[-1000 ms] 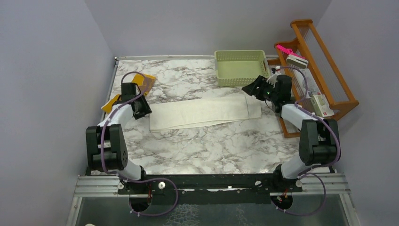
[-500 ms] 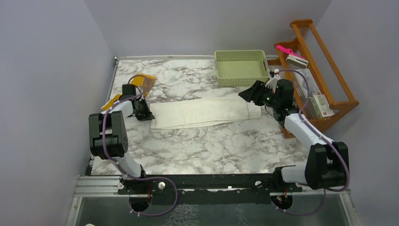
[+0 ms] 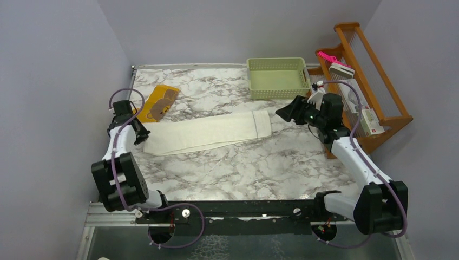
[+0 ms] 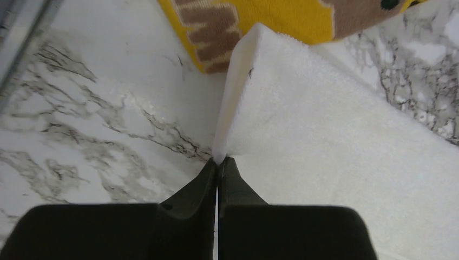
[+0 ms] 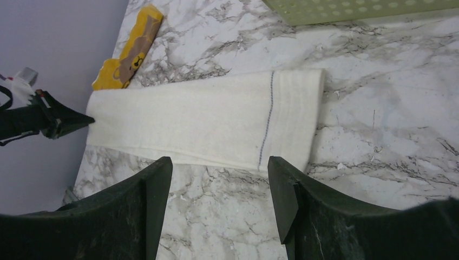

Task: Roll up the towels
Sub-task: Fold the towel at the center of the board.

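The cream-white towel [image 3: 208, 131] lies folded in a long strip across the middle of the marble table; it also shows in the right wrist view [image 5: 205, 124] and the left wrist view [image 4: 335, 141]. My left gripper [image 3: 145, 135] is shut on the middle of the towel's left end, which is pinched between the tips [image 4: 218, 161]. The mustard-yellow bear towel [image 3: 158, 103] lies flat just beyond it, near the left edge, and shows in the left wrist view [image 4: 292, 16]. My right gripper [image 3: 287, 112] is open and empty, raised just right of the white towel's right end.
A pale green plastic basket [image 3: 277, 77] stands at the back of the table. A wooden rack [image 3: 368, 81] with a pink item and small boxes stands along the right edge. The purple wall runs close along the left edge.
My left gripper has pulled the white towel leftward toward the wall. My right gripper has lifted; the towel's right end slid left.
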Controlling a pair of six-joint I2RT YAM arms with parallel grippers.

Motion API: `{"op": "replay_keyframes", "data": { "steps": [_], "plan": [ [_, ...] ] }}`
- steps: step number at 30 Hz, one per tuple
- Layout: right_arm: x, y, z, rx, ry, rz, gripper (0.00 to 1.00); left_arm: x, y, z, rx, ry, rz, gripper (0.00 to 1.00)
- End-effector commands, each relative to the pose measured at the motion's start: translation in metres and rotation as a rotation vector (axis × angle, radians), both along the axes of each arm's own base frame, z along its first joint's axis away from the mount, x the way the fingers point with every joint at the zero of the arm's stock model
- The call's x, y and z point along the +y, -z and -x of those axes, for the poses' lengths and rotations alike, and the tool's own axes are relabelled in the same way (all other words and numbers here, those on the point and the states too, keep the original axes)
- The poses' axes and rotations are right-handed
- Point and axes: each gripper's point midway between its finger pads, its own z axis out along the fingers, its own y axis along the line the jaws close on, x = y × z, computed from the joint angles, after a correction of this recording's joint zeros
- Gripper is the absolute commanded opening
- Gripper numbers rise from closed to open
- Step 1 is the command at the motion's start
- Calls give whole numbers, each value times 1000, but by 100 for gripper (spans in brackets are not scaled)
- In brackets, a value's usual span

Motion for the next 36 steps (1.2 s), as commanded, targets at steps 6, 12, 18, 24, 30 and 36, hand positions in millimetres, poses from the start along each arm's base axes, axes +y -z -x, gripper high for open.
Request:
{"op": "replay_keyframes", "data": {
  "steps": [6,12,18,24,30,36],
  "plan": [
    [0,-5,16,22,-73,60,68,-39,-94,-42,-184,44,-24,0],
    [3,-3,26,42,-84,40,69,-161,-123,-71,-207,249,225,0],
    [-5,-6,30,41,-52,73,69,-266,-118,-85,-156,414,299,0],
    [-6,-5,34,52,-51,80,70,-358,-88,-97,-87,563,306,0],
    [-9,1,36,62,-39,99,71,-426,-77,-102,-71,656,355,0],
    [-10,12,36,81,-38,105,71,-460,-68,-106,-50,694,403,0]
  ]
}}
